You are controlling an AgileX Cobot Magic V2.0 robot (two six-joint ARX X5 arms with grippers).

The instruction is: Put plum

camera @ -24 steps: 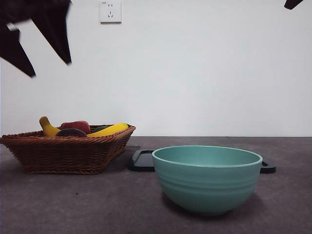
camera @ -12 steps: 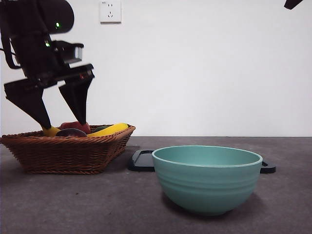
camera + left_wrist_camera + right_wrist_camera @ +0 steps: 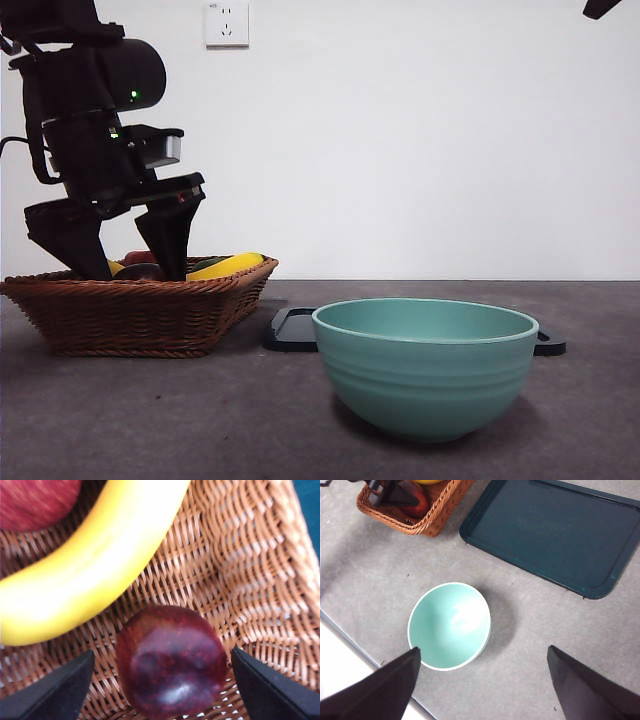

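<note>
I see the left gripper (image 3: 160, 690) spread wide, holding nothing, flanking the glossy round plum (image 3: 171, 661) on the woven wicker basket (image 3: 260, 580); right gripper (image 3: 480, 680) likewise wide and empty.

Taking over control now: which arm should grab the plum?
Left. Its open fingers already straddle the plum in the wicker basket; the right gripper hangs high over the green bowl.

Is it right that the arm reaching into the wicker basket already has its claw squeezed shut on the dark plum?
Not quite. The left gripper is down in the wicker basket, but its jaws are open, one on each side of the plum, with basket weave showing between each jaw and the fruit. The left wrist view shows this. The plum lies on the basket floor beside a banana.
</note>
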